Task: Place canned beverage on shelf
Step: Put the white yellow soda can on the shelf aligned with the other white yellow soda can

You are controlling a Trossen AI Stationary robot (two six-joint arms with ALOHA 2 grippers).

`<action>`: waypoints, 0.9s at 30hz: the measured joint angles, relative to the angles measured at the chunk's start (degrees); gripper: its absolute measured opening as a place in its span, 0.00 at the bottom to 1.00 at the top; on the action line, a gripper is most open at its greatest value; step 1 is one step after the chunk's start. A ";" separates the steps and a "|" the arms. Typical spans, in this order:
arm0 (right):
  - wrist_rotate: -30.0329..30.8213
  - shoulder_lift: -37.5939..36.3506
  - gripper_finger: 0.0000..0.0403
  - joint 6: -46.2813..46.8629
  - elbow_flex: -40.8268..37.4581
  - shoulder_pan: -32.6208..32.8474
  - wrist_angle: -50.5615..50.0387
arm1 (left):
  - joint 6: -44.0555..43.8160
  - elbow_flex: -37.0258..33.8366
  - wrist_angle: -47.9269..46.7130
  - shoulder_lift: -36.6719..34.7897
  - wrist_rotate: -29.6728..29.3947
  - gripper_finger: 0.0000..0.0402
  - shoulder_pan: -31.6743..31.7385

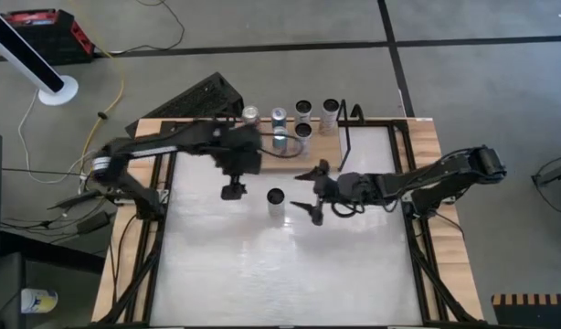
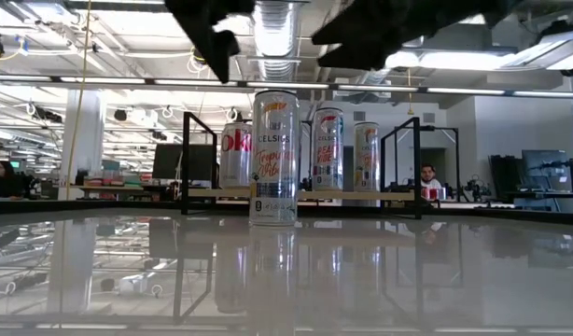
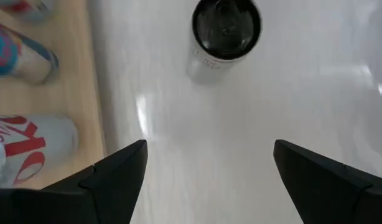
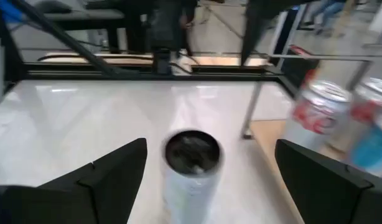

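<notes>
A tall silver-white can (image 1: 276, 199) stands upright on the white tabletop (image 1: 280, 274), just in front of the shelf. It also shows in the low view (image 2: 273, 159). The shelf (image 1: 294, 165) is a light-wood board with black end rails and holds several upright cans (image 2: 328, 149). My left gripper (image 1: 233, 190) is open above the table, left of the lone can, whose dark top (image 3: 226, 28) shows beyond its fingers. My right gripper (image 1: 315, 189) is open, right of the can and facing it (image 4: 191, 168). Neither gripper touches the can.
A red-and-silver can (image 3: 23, 149) and a blue-patterned one (image 3: 20, 53) stand on the shelf board close to my left gripper. The shelf's black right rail (image 1: 349, 137) stands near my right arm. A black crate (image 1: 203, 96) lies beyond the table's far edge. A person (image 2: 426, 177) sits far behind.
</notes>
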 joint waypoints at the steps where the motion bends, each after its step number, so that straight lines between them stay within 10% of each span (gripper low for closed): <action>1: -0.62 1.15 0.94 -0.02 1.34 0.00 -0.80 | -0.12 -4.00 3.53 -3.26 -0.06 0.83 -0.02; 13: -4.60 15.35 0.94 4.76 18.55 -0.93 -17.78 | 3.44 -43.60 45.30 -34.09 -1.31 0.83 -2.64; 27: -3.63 21.89 0.94 7.78 25.78 -2.75 -26.44 | 4.93 -52.09 48.70 -43.90 -1.93 0.83 -2.62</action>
